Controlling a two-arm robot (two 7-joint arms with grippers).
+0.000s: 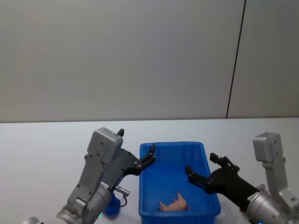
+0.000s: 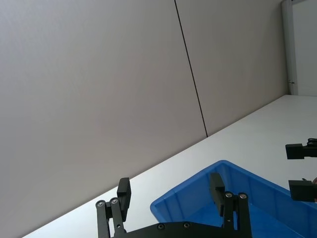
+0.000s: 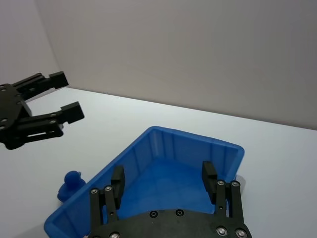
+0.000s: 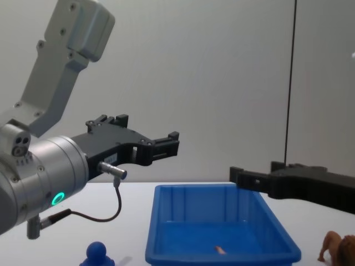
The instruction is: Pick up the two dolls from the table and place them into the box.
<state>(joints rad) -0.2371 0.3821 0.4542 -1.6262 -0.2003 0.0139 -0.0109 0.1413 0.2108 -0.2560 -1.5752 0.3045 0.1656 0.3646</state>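
Chest view: blue figure (image 4: 99, 254) cut off by btm edge, lion toy (image 4: 339, 247) by rt edge. Pinkish item (image 1: 174, 204) in box (image 1: 180, 150): can't ID.

**Head view:** high behind the blue box (image 1: 170, 156), looking forward and down to the grey wall (image 1: 117, 56) beyond it.
**Chest view:** lower, close, side-on at the box's rim.
**Wrist views:** over the left gripper (image 2: 170, 184) and right gripper (image 3: 163, 171), close by the box.
All four share the box.
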